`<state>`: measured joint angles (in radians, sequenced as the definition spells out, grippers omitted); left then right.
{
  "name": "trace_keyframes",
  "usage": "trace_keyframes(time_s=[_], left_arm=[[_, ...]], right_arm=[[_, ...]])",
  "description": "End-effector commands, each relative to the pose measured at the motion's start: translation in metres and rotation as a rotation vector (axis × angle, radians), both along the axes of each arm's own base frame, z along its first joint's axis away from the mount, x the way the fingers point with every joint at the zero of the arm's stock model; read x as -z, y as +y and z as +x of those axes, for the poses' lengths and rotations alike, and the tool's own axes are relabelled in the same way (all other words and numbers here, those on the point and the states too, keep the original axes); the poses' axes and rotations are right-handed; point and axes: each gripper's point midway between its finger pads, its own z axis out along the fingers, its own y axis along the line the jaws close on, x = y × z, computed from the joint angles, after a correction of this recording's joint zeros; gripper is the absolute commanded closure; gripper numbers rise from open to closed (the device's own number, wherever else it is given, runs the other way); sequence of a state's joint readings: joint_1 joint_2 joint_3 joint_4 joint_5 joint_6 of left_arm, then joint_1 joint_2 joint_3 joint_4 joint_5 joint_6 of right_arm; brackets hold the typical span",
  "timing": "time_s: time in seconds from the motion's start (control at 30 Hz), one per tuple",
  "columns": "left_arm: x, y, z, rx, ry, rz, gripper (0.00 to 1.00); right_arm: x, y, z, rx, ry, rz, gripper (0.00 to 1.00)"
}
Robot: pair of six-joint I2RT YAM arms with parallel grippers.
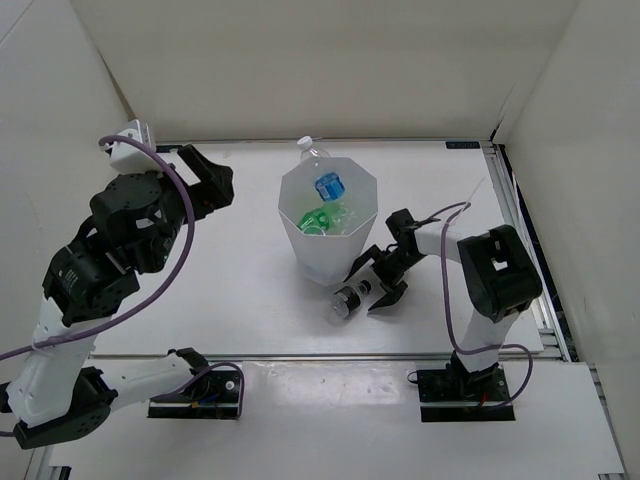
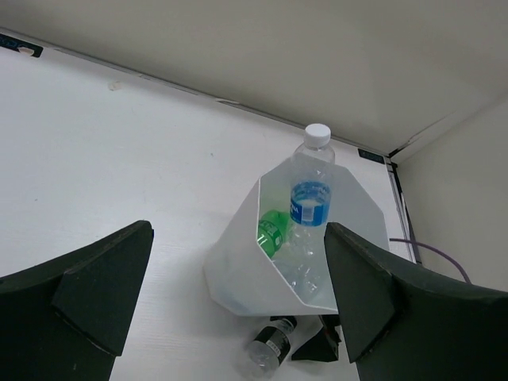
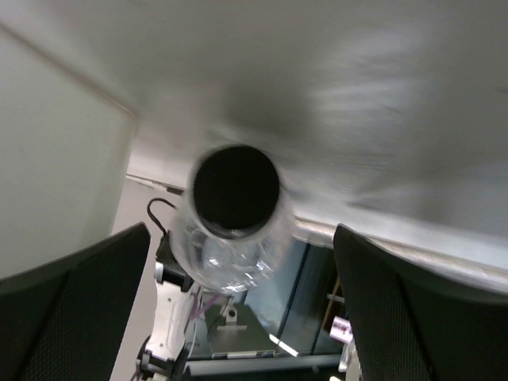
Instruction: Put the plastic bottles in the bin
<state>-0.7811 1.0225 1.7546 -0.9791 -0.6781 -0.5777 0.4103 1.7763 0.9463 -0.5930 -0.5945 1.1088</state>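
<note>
- The right pincer (image 1: 364, 293) gapes wide around a dark bottle (image 1: 346, 301) with a silvery base, lying loose between its fingers.
- Just beyond it, the tall white bin (image 1: 320, 256) holds a green bottle (image 1: 322, 218) and a blue-labelled bottle (image 1: 328, 186).
- The left pincer (image 1: 212, 172) is spread and empty.

Probably a robotics lab, bare white-walled enclosure (image 1: 330, 60), white table (image 1: 240, 300), metal frame rail (image 1: 503, 190) at its edge.

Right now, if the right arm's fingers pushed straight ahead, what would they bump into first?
Probably the dark bottle lying by the bin, centred between the right arm's open fingers; blur hides how near.
</note>
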Motion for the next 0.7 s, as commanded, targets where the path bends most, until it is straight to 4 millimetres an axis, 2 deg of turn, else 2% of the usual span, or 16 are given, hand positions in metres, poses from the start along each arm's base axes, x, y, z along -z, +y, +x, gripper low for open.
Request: trace_keyframes(time_s=[0.0,0.07,0.13,0.17,0.27,0.3,0.33,0.43,0.5,0.57,0.6,0.67], left_arm=[[0.0,0.011,-0.007,-0.023,0.015,-0.001,0.0],[-0.002,0.015,-0.011,-0.023,0.012,-0.004,0.0],[0.0,0.016,-0.012,-0.023,0.021,0.004,0.0],[-0.002,0.02,-0.015,-0.033,0.012,-0.011,0.0],[0.002,0.021,-0.016,-0.035,0.017,-0.017,0.0],[0.003,0.024,-0.017,-0.044,0.016,-0.016,0.0],[0.003,0.024,-0.017,-0.044,0.016,-0.016,0.0],[0.004,0.028,-0.019,-0.058,0.014,-0.023,0.0],[0.008,0.033,-0.022,-0.067,0.014,-0.021,0.0],[0.01,0.036,-0.023,-0.077,0.009,-0.022,0.0],[0.011,0.036,-0.021,-0.086,0.007,-0.021,0.0],[0.016,0.039,-0.023,-0.095,0.002,-0.023,0.0]], right_arm=[[-0.001,0.016,0.007,-0.005,0.006,0.032,0.0],[0.001,0.018,0.004,-0.007,0.022,0.026,0.01],[0.003,0.021,0.001,-0.011,0.04,0.028,0.08],[0.003,0.021,0.001,-0.011,0.04,0.028,0.16],[0.003,0.022,-0.006,-0.022,0.059,0.019,0.31],[0.003,0.022,-0.01,-0.039,0.064,0.015,0.4],[0.003,0.021,-0.013,-0.038,0.078,0.009,0.46],[-0.009,0.014,-0.021,-0.058,0.069,-0.013,0.63],[-0.026,0.007,-0.024,-0.056,0.047,-0.013,0.71],[-0.042,0.001,-0.025,-0.074,-0.003,-0.012,0.73],[-0.067,-0.003,-0.023,-0.072,-0.052,-0.003,0.75],[-0.1,-0.011,-0.02,-0.091,-0.179,-0.022,0.76]])
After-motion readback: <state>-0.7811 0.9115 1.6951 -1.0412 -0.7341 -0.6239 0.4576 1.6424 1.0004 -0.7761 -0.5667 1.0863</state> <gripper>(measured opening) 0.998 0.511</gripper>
